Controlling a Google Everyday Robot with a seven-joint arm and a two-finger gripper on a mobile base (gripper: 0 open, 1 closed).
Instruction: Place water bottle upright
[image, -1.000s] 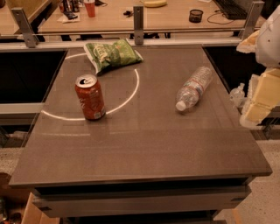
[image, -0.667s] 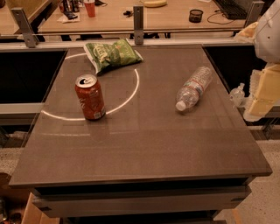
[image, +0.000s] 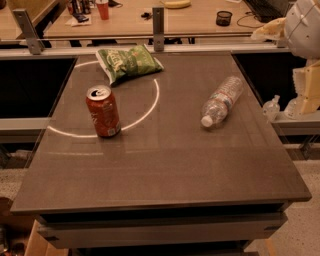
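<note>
The water bottle (image: 222, 101) lies on its side on the right half of the dark table (image: 165, 170). It is clear ribbed plastic, and its white cap (image: 206, 121) points toward the near edge. My gripper (image: 306, 94) shows as cream-coloured parts at the right edge of the view, beyond the table's right side. It is to the right of the bottle, apart from it and touching nothing on the table. The white rounded arm housing (image: 302, 25) sits above it.
A red-orange soda can (image: 103, 111) stands upright at the left, on a white circle line. A green chip bag (image: 128, 62) lies at the back. A tiny clear pump bottle (image: 271, 107) stands on a ledge off the right edge. A cluttered desk (image: 150, 20) runs behind.
My arm and gripper have moved slightly up and to the left, in toward the table. The bottle, can and bag have not moved.
</note>
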